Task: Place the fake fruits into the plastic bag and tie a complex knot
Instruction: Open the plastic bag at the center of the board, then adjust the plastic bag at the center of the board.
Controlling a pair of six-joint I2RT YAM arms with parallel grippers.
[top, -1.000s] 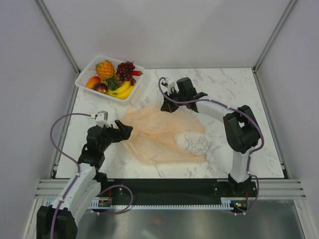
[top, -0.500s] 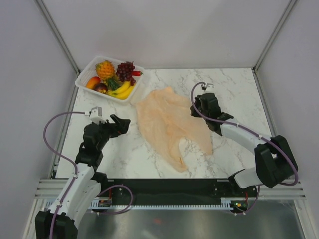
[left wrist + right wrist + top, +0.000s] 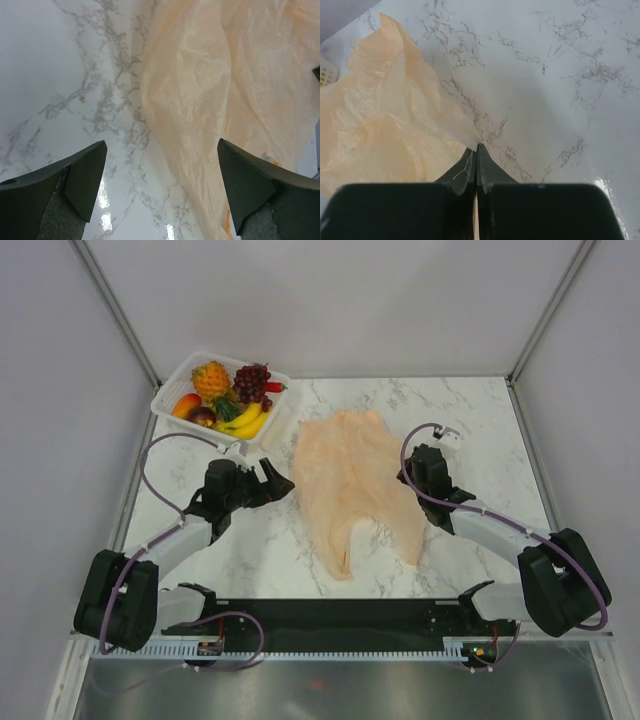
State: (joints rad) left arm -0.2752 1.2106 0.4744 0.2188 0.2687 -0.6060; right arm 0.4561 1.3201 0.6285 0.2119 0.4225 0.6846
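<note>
The peach plastic bag lies flat and crumpled in the middle of the marble table, its handle strips trailing toward the near edge. My right gripper is shut on the bag's right edge, pinching the thin film between its tips. My left gripper is open and empty just left of the bag; the bag's left edge shows between its fingers. The fake fruits, pineapple, grapes, bananas, red chili, peach and plum, lie in the white basket. No knot shows.
The white lattice basket stands at the back left corner of the table. Grey walls and frame posts close in the back and sides.
My right gripper has dragged the bag from the left-centre toward the middle and turned it lengthwise. My left arm has swung forward and right, up to the bag's left edge.
</note>
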